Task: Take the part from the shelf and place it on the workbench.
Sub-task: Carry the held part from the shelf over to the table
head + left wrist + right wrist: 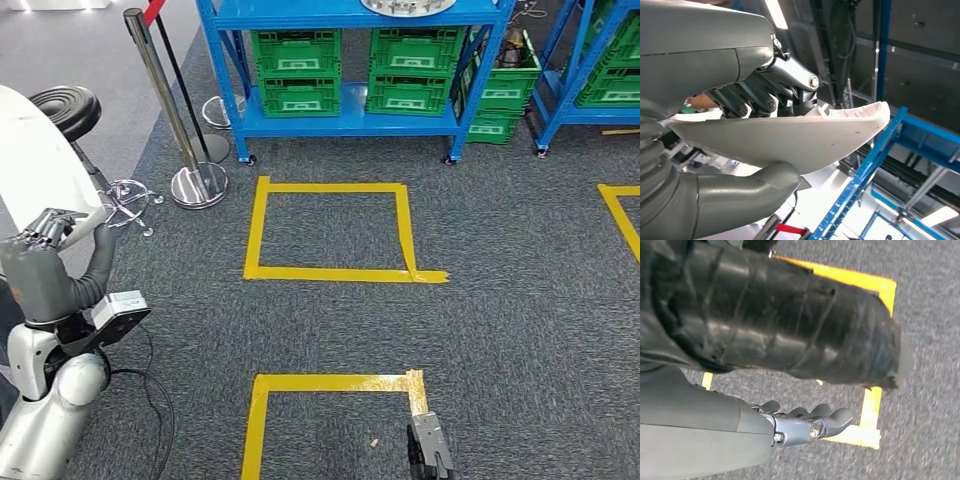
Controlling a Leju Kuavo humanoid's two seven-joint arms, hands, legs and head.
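Left hand (pixel 47 232) grips the white curved part (pixel 34 160), thumb beneath and fingers on top, raised at the robot's left side. Right hand (pixel 806 422) hangs empty with fingers loosely curled over yellow floor tape (pixel 332 382). Pickup looks done; the blue shelf (pixel 355 110) stands well ahead, and placing on the workbench remains.
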